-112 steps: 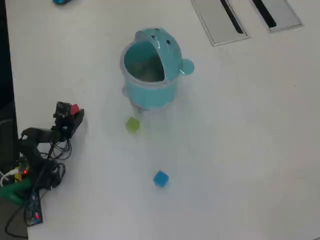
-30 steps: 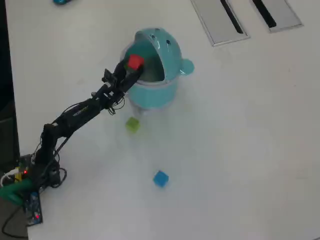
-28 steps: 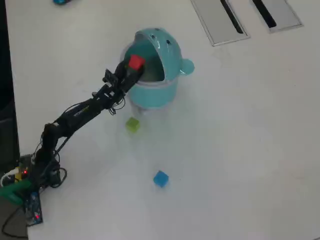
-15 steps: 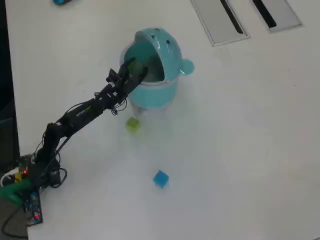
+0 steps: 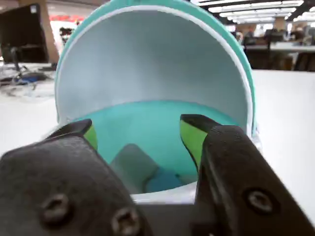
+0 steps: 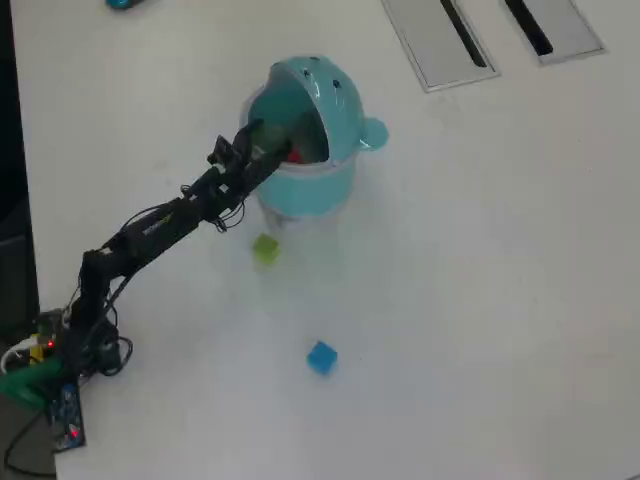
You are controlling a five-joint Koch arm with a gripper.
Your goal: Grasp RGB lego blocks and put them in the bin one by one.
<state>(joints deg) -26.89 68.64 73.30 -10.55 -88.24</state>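
The teal bin [image 6: 335, 100] stands at the upper middle of the table with its domed lid flipped up. My gripper [image 6: 264, 142] hangs at its left rim, over the mouth. In the wrist view the gripper [image 5: 140, 128] is open, with bare green pads [image 5: 191, 137] and only the bin's [image 5: 157, 59] inside between them. A red patch, the red block [image 6: 297, 155], shows inside the bin. The yellow-green block [image 6: 265, 249] lies on the table just below the bin. The blue block [image 6: 321, 357] lies further down, near the table's middle.
Two flat grey slotted panels [image 6: 440, 40] [image 6: 555, 25] sit in the table top at the upper right. The arm's base with cables [image 6: 50, 365] is at the lower left edge. A small teal object [image 6: 120, 3] shows at the top left.
A second ago the gripper held the red block above the bin's mouth. It has opened, and the red block now lies inside the bin. The other two blocks have not moved.
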